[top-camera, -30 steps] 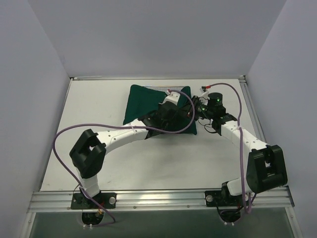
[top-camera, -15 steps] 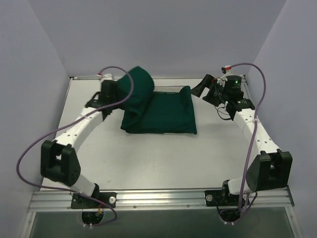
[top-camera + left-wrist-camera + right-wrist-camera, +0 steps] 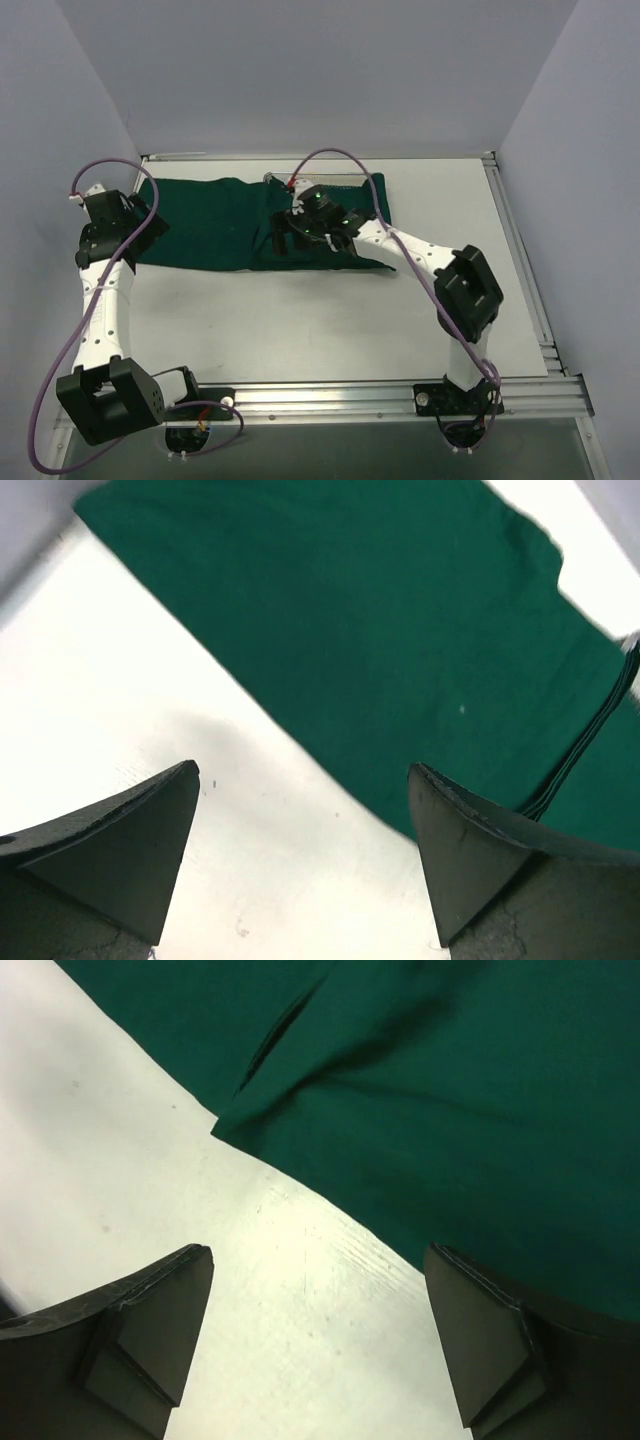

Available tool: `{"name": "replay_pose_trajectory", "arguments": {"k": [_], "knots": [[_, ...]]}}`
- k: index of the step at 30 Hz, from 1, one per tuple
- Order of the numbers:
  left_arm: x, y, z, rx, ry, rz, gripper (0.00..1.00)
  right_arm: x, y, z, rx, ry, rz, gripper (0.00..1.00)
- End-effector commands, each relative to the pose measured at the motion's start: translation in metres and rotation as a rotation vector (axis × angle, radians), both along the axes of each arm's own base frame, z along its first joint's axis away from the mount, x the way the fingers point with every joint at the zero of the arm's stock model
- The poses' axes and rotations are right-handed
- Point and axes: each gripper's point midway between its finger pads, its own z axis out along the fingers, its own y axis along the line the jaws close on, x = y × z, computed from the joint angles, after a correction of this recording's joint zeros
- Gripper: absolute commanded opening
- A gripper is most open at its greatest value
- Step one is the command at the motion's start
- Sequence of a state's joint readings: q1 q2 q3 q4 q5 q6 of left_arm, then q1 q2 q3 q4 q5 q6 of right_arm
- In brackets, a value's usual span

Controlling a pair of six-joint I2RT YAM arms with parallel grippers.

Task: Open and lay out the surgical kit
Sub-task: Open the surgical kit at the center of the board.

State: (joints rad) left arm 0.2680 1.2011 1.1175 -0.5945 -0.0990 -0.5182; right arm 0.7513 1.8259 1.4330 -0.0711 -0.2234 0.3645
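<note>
The surgical kit (image 3: 330,225) is a dark green cloth bundle at the back middle of the table. One flap of it (image 3: 205,220) lies spread flat to the left. A thin silvery edge (image 3: 272,177) peeks out at the bundle's back. My left gripper (image 3: 140,225) is at the flap's far left end, open; in its wrist view the left gripper (image 3: 302,768) has only bare table between its fingers, with the green cloth (image 3: 400,630) just ahead. My right gripper (image 3: 292,238) hangs over the bundle's left part, open and empty; the right wrist view shows the right gripper (image 3: 318,1250) near a folded cloth edge (image 3: 260,1130).
The white table (image 3: 300,320) is walled by grey panels left, back and right. A metal rail (image 3: 320,400) runs along the near edge with both arm bases. Purple cables (image 3: 340,160) loop above the arms.
The left arm has pulled the raised flap out to the left, laid it flat and let go. The right arm has swung from the back right corner over the bundle.
</note>
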Motion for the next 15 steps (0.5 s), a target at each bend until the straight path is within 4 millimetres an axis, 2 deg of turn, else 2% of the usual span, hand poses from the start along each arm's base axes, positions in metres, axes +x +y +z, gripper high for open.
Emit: {"name": "replay_pose_trajectory", "arguments": {"k": [1,2,3,6,7,8,9,10,11,13,15], "knots": [[-0.009,-0.021,-0.006,-0.061,-0.007,-0.075,0.94,0.015,0.023,0.011,-0.121,-0.185,-0.014,0.88],[-0.010,-0.022,-0.009,-0.061,-0.005,-0.083,0.94,0.017,0.031,0.014,-0.142,-0.215,-0.016,0.83],[-0.011,-0.028,-0.015,-0.071,-0.001,-0.119,0.94,0.009,0.043,0.003,-0.184,-0.237,-0.010,0.81],[-0.015,-0.039,-0.024,-0.107,0.010,-0.166,0.94,-0.002,0.067,0.001,-0.193,-0.298,0.011,0.72],[-0.015,-0.042,-0.023,-0.117,0.005,-0.177,0.94,-0.004,0.072,-0.001,-0.191,-0.303,0.016,0.70],[-0.015,-0.048,-0.021,-0.140,-0.005,-0.202,0.94,-0.005,0.077,-0.011,-0.206,-0.297,0.021,0.68],[-0.015,-0.052,-0.019,-0.155,-0.015,-0.207,0.94,-0.004,0.083,-0.010,-0.206,-0.304,0.020,0.66],[-0.015,-0.055,-0.016,-0.167,-0.031,-0.214,0.94,-0.006,0.088,-0.012,-0.216,-0.310,0.019,0.62],[-0.015,-0.056,-0.014,-0.176,-0.040,-0.218,0.94,-0.007,0.091,-0.024,-0.242,-0.301,0.024,0.57],[-0.014,-0.061,-0.010,-0.198,-0.060,-0.226,0.94,-0.006,0.097,-0.024,-0.243,-0.315,0.018,0.51],[-0.014,-0.064,-0.010,-0.216,-0.063,-0.233,0.94,-0.002,0.098,-0.036,-0.275,-0.321,-0.007,0.51]]}}
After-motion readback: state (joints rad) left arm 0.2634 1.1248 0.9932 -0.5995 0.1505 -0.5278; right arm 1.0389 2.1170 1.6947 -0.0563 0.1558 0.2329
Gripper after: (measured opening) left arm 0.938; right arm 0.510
